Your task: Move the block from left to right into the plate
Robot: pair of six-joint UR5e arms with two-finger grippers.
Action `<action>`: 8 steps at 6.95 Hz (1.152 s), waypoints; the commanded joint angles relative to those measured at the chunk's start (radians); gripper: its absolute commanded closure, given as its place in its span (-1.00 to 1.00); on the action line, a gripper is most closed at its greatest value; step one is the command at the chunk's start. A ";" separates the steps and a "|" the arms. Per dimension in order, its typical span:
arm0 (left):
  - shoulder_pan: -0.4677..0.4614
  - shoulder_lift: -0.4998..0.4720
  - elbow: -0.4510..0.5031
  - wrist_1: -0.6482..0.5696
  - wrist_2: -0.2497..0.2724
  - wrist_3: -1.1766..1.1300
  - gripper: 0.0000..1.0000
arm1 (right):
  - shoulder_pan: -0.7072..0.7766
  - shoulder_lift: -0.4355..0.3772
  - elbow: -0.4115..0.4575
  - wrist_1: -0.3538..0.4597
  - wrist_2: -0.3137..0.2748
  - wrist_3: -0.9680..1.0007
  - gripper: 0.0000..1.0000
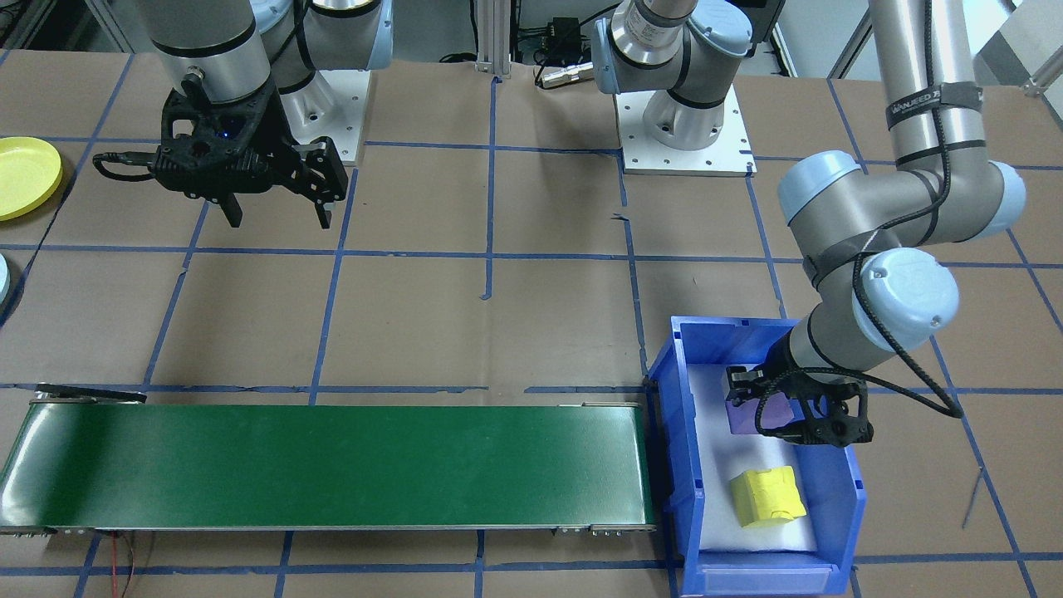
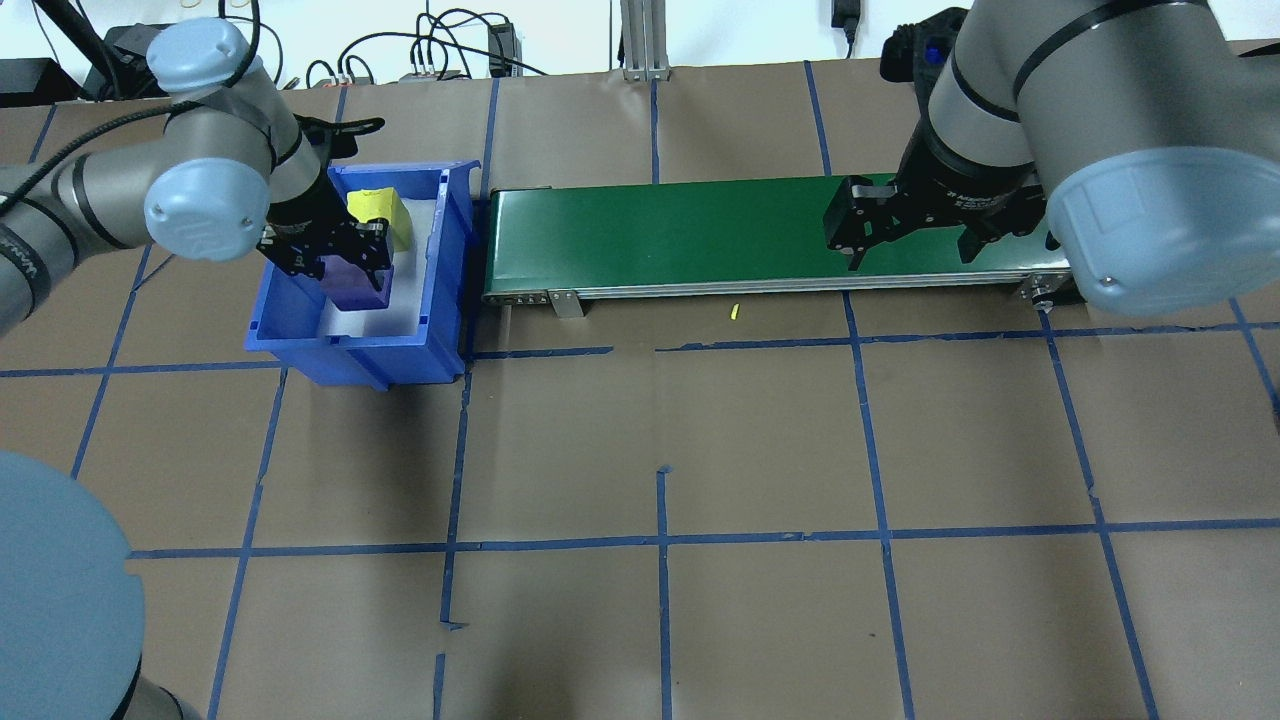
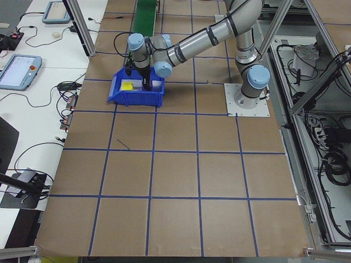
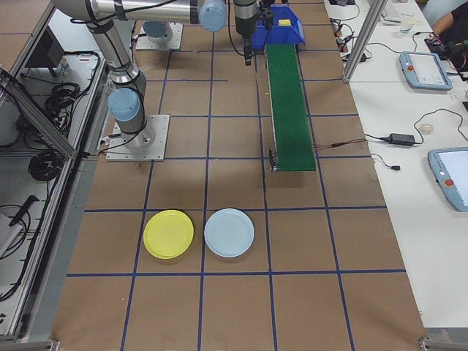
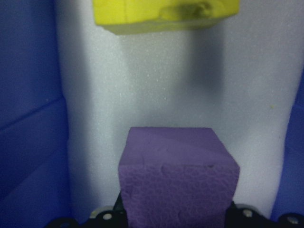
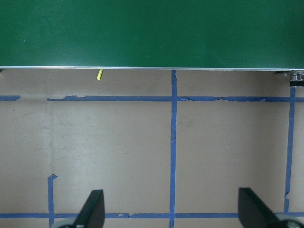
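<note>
In the front-facing view I see my left tool (image 1: 785, 409) down in the blue bin (image 1: 679, 432) at lower right, clenched on the purple block (image 1: 760, 413), with the yellow block (image 1: 768, 496) just below it; a strap on that arm reads something like "WANJEED", partly cut off; my right tool (image 1: 276, 212) hangs released at upper left, beside the half-cropped yellow plate (image 1: 25, 174); from overhead most of the purple block shows below the fingers; the left wrist view shows it low in frame, fingertips out of sight; the right wrist view shows the green conveyor (image 6: 152, 33) across the top.
</note>
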 commanded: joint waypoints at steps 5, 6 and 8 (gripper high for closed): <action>-0.270 -0.078 0.226 -0.004 -0.097 -0.292 0.31 | 0.000 0.000 0.001 0.000 -0.001 0.001 -1.00; -0.316 -0.120 0.225 0.028 -0.090 -0.319 0.31 | 0.000 -0.005 0.000 0.000 0.000 0.001 -1.00; -0.318 -0.150 0.167 0.096 -0.088 -0.293 0.12 | 0.000 -0.003 0.000 0.000 0.002 0.009 -1.00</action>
